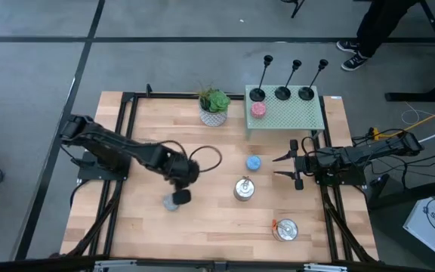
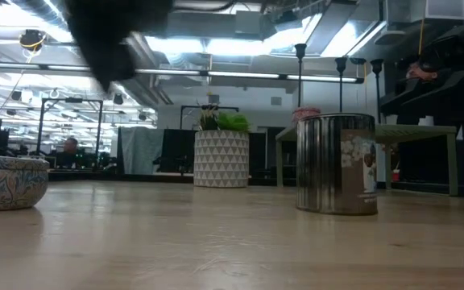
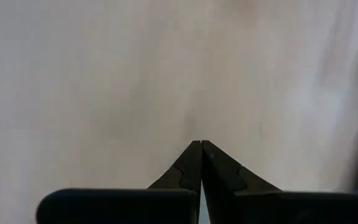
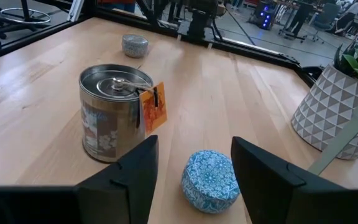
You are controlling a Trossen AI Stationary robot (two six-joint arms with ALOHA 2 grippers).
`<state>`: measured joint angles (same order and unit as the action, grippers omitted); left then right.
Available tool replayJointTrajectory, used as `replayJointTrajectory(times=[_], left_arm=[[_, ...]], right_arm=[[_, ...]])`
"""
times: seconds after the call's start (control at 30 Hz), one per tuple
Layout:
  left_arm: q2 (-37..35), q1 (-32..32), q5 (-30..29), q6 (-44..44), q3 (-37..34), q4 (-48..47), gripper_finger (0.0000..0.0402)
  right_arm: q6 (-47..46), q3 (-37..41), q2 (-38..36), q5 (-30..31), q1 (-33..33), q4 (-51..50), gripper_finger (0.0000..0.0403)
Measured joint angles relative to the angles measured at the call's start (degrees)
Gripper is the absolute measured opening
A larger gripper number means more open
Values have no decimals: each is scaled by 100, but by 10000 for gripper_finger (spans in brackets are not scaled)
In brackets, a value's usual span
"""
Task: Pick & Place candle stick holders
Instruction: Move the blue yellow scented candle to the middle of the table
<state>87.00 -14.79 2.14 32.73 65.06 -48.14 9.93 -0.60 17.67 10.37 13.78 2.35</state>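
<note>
I see the three candle stick holders (image 1: 282, 93) standing on the far green tray (image 1: 293, 117). My right gripper (image 1: 292, 168), fingers apart and empty, should rise squarely toward a stem; left gripper (image 1: 178, 198) is moving, closed.

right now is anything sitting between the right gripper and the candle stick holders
Nothing visible does. The right gripper hangs open beside the green stand, where the three candle stick holders line its far edge. The blue candle and pink candle lie off to the side.
</note>
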Motion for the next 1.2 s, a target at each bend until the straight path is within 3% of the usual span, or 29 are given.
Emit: replayJointTrajectory(times=[0.1, 0.43, 0.83, 1.1, 1.2], left_arm=[[0, -272, 445, 718, -7, -583, 1], [440, -799, 662, 1506, -11, -738, 2], [1430, -639, 1418, 673, 24, -676, 2], [1683, -260, 1582, -84, 23, -636, 5], [1680, -98, 1334, -382, 42, -276, 5]], right_arm=[[0, 0, 0, 0, 0, 0, 204], [0, 0, 0, 0, 1, 0, 204], [0, 0, 0, 1, 2, 0, 204], [0, 0, 0, 2, 0, 0, 204], [0, 0, 0, 2, 0, 0, 204]])
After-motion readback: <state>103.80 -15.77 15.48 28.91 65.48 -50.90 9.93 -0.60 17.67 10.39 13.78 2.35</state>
